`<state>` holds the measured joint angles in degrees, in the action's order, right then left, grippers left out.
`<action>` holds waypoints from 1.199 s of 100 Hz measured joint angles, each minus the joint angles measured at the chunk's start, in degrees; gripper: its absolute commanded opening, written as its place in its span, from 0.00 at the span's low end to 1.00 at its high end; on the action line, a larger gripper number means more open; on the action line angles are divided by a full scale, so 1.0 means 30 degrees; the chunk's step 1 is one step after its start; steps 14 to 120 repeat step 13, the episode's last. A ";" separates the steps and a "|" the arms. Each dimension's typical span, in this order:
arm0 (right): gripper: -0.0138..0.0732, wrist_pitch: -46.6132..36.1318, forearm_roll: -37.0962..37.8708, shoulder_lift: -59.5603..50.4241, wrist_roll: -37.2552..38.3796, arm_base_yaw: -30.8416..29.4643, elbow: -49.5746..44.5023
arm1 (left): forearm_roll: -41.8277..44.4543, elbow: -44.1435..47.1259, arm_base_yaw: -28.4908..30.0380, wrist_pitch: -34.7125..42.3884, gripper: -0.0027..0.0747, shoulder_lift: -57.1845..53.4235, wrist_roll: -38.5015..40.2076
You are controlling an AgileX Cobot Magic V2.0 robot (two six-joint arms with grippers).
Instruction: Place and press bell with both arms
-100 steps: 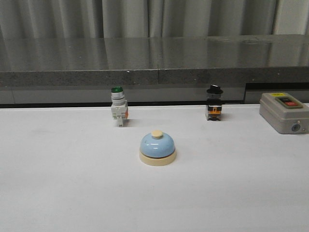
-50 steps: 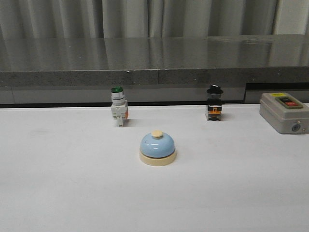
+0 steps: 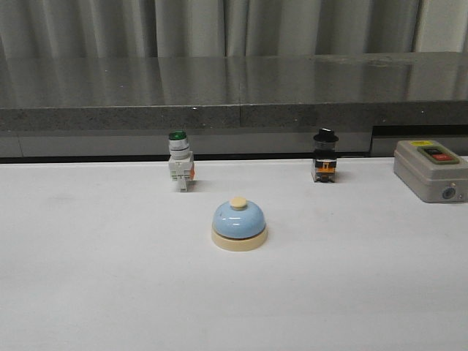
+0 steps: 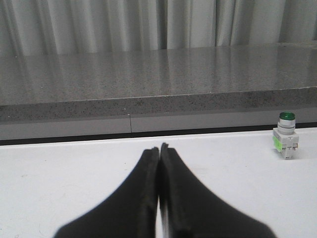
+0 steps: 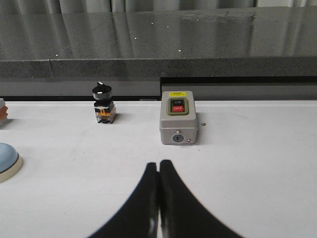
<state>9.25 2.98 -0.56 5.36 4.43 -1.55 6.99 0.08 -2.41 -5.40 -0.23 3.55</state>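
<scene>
The light-blue dome bell (image 3: 238,224) with cream base and cream knob stands upright on the white table (image 3: 88,278), near the middle. Its edge also shows in the right wrist view (image 5: 7,161). Neither arm shows in the front view. My left gripper (image 4: 159,148) is shut and empty, low over the white table, with the bell out of its view. My right gripper (image 5: 158,163) is shut and empty, pointing toward the grey box, the bell off to its side.
A green-capped white pushbutton switch (image 3: 179,162) stands behind the bell to the left. A black-knobbed selector switch (image 3: 324,156) stands behind to the right. A grey box with red and green buttons (image 3: 430,170) sits at the far right. A dark grey ledge (image 3: 234,110) runs along the back.
</scene>
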 measured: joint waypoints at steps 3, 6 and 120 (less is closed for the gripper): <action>0.09 0.0000 0.0000 0.0000 0.0000 0.0000 0.0000 | 0.0000 0.0000 0.0000 0.0000 0.01 0.0000 0.0000; 0.09 0.0000 0.0000 0.0000 0.0000 0.0000 0.0000 | 0.0000 0.0000 0.0000 0.0000 0.01 0.0000 0.0000; 0.09 0.0000 0.0000 0.0000 0.0000 0.0000 0.0000 | 0.0000 0.0000 0.0000 0.0000 0.01 0.0000 0.0000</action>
